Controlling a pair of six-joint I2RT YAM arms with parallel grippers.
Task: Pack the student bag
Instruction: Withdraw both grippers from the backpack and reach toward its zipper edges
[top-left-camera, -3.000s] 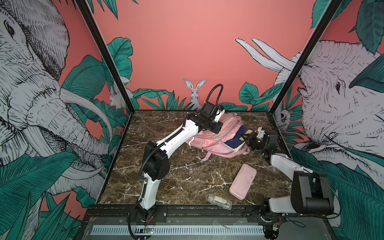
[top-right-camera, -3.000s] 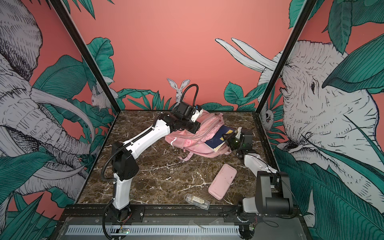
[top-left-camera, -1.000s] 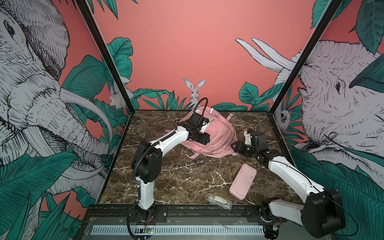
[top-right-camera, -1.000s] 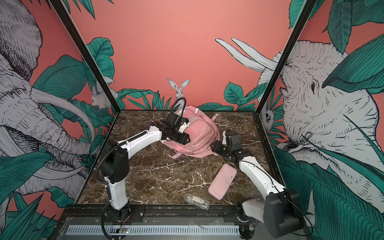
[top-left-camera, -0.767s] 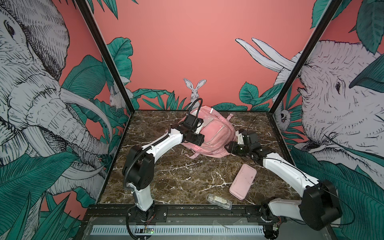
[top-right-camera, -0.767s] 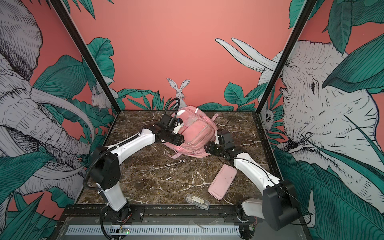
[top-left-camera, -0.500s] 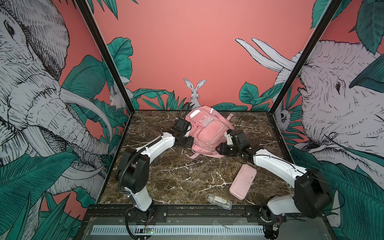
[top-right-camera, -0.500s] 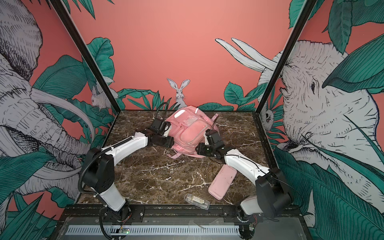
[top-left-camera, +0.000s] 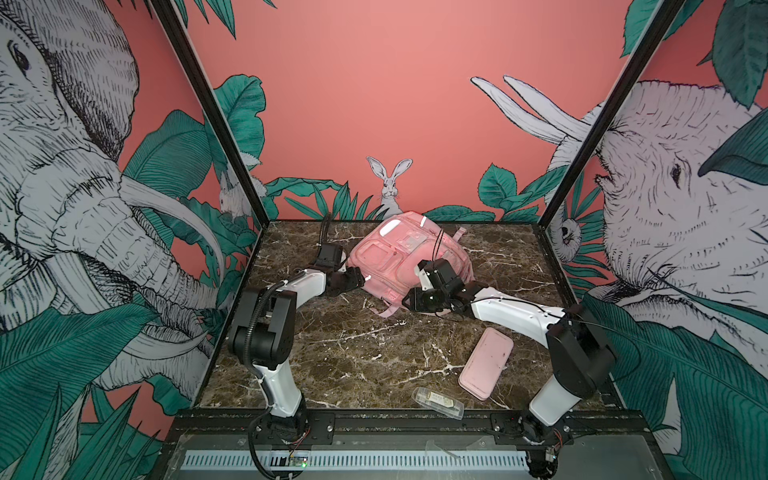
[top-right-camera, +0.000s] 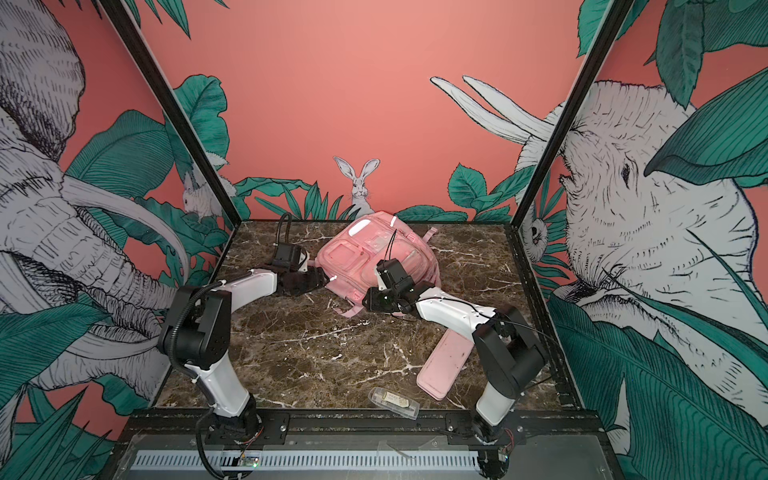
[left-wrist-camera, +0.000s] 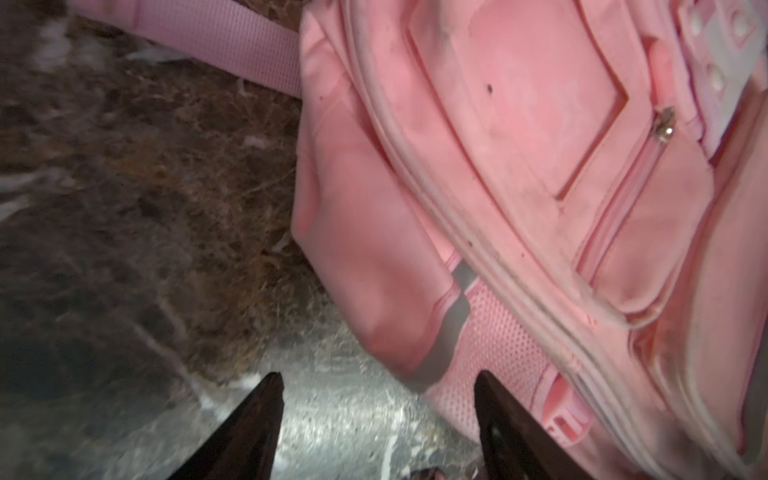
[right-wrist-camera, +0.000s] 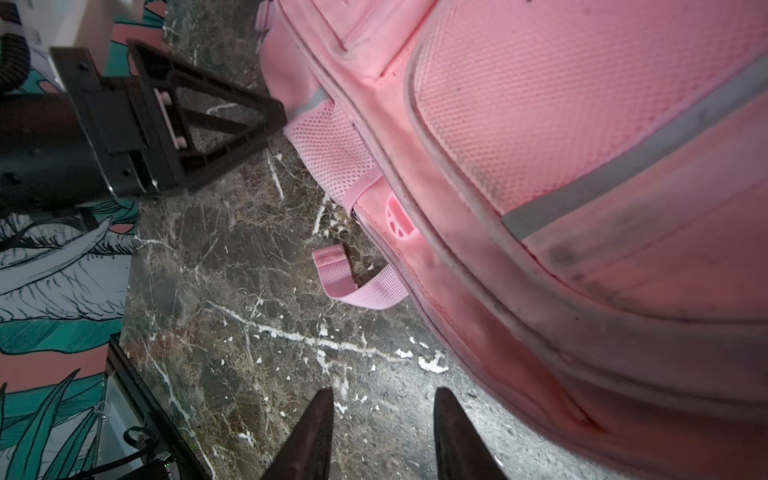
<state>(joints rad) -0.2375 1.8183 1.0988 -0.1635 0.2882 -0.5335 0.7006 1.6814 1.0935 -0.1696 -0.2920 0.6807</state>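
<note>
Your student bag lies by the back wall, contents hidden. Left gripper and right gripper flank it over bare table, spread, empty.

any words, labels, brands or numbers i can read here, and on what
No text is legible.
Clear plastic box: pale label inside, too small to read.
Large soft pink fabric backpack: small patches on its front, no letters readable.
Flat pink rounded pencil case: no print visible.

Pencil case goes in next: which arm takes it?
Right, likely. The pencil case lies beside the right arm; the right gripper is open and empty. The left gripper is farther off.
</note>
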